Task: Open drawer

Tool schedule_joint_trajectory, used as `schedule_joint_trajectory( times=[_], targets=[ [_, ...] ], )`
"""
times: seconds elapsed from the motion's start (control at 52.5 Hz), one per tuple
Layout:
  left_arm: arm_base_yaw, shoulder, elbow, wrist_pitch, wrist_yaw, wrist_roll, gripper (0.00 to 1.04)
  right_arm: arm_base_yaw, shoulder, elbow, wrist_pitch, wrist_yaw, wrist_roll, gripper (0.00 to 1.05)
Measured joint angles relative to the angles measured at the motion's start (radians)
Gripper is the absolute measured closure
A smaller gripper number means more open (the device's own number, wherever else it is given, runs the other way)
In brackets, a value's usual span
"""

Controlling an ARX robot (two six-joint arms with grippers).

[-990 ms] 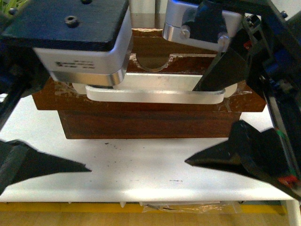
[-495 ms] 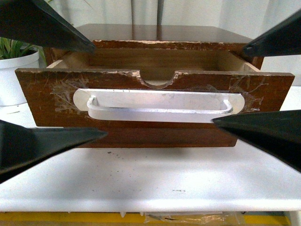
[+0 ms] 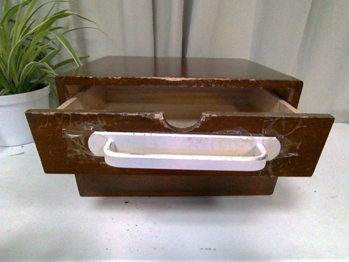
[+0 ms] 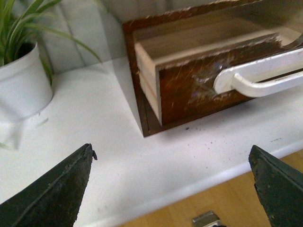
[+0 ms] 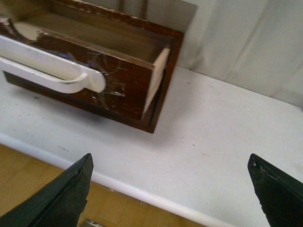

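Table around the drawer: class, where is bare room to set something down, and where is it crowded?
The white table is bare in front of the open drawer, and in a wide patch between the right side of the cabinet and the curtain. Tighter: the gap between the cabinet and the potted plant.

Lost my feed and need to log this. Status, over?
Left gripper open, empty; right gripper open, empty. Drawer partly out, pale inside showing. Potted plant beside it, not blocking.

Leafy green plant [image 3: 30, 49] in a white pot [image 3: 19, 117], white table [image 3: 174, 229], pale curtain [image 3: 229, 30] behind
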Motion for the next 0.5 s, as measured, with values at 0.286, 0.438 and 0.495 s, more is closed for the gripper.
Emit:
schedule_joint_trajectory(
  times=[0.286,0.438,0.495],
  targets=[
    [-0.113,-0.336,-0.08,-0.282,-0.206,-0.199,0.06,-0.248,-0.251,-0.087,-0.047,-0.048,0.237,0.09],
    [-0.111,-0.343,-0.082,-0.284,-0.21,-0.229,0.06,-0.271,-0.252,-0.095,-0.044,-0.047,0.29,0.09],
    [-0.112,-0.346,-0.084,-0.28,-0.217,-0.232,0.07,-0.269,-0.255,-0.097,-0.038,-0.039,0.294,0.1]
  ],
)
